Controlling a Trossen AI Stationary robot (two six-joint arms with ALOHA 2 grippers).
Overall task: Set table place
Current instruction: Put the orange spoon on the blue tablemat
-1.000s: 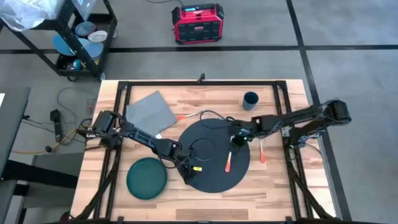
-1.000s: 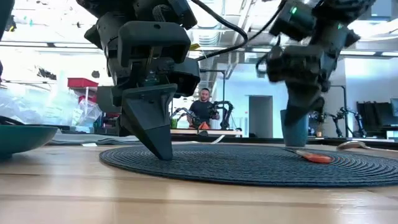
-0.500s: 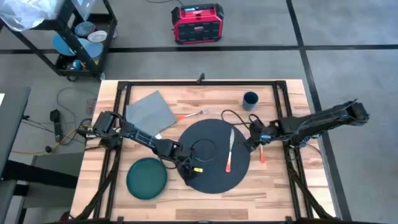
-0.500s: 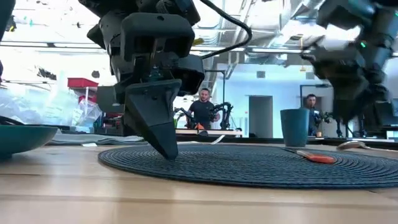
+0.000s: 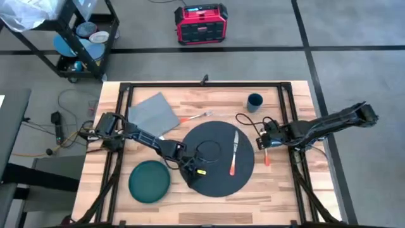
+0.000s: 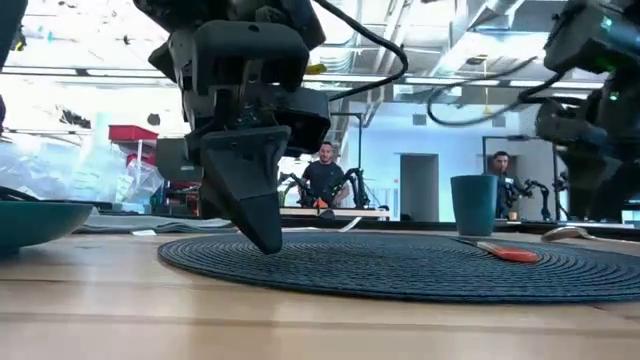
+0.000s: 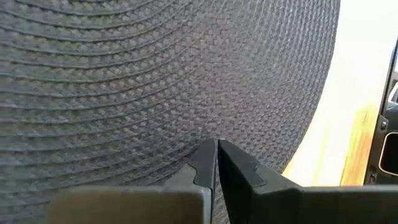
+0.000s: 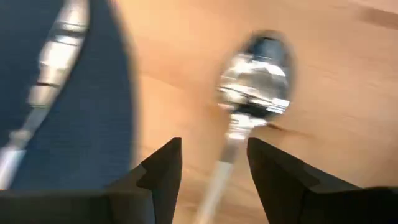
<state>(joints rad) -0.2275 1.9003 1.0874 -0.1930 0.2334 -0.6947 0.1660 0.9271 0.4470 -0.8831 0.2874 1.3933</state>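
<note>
Right gripper [image 5: 261,142] has pulled back off the mat [image 5: 215,166] and now sits over the bare wood at the mat's right side, fingers apart, with the spoon [image 8: 255,81] lying on the table [image 5: 190,104] between them in the wrist view. A second ago it was over the mat's right half; half a second ago it was at the rim. The knife [image 5: 233,154], silver blade and orange handle, lies flat on the mat's right part with nothing touching it, so that piece looks placed, though on the mat rather than beside it.

Left gripper [image 6: 262,238] has not shifted in that time: fingers pressed together, tips just above the mat near its left edge, not touching it or pinching anything I can make out.

The mat sits in the middle of the table, toward the near side. The green plate [image 5: 149,181] rests on the wood just left of it, not yet on it. The fork [image 5: 197,116], the napkin [image 5: 154,113] and the cup [image 5: 254,101] wait further back.

By my reading the spoon is next, with the plate, fork and cup to follow.
</note>
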